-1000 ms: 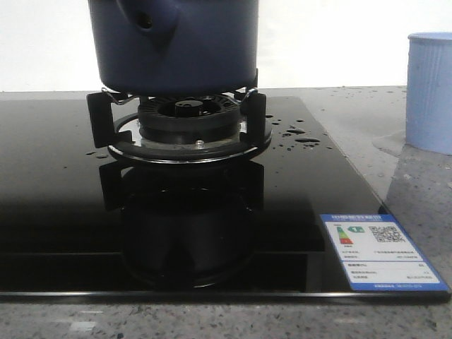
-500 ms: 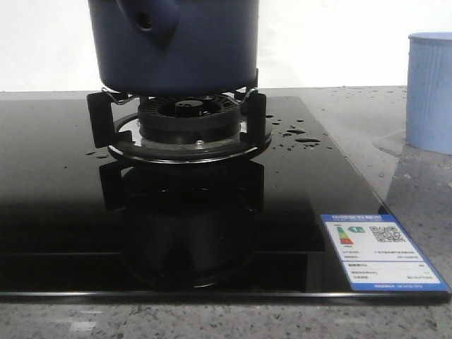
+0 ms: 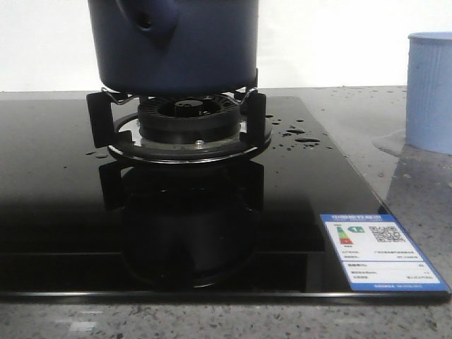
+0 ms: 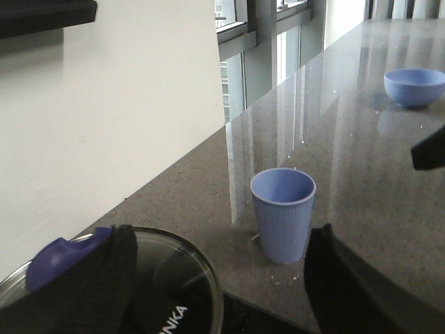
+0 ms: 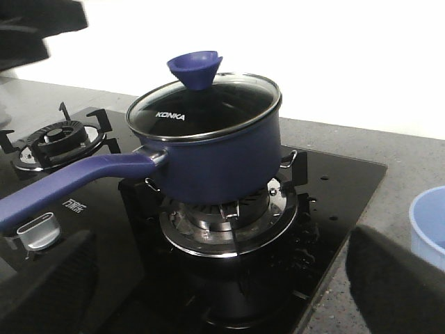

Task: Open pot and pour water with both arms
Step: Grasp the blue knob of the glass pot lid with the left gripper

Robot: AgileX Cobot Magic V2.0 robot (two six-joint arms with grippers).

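Front view: one pot (image 3: 176, 46) sits on a burner (image 3: 187, 127) of a black glass hob (image 3: 296, 183) set in a grey stone counter (image 3: 417, 183), one cup (image 3: 429, 92) beside it. Left wrist view: left gripper (image 4: 219, 278) spread wide above the lid (image 4: 174, 292); one cup, one bowl (image 4: 415, 87), windows behind. Right wrist view: right gripper (image 5: 222, 292) wide open, holding nothing; two burners, one pot with its lid on.

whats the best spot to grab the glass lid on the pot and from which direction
Probably by the blue funnel-shaped knob at the centre of the lid, coming straight down from above. The knob stands upright and narrows toward its base, so fingers closing below its flare should catch. The lid lies flat in the pot rim, offering no other grip.
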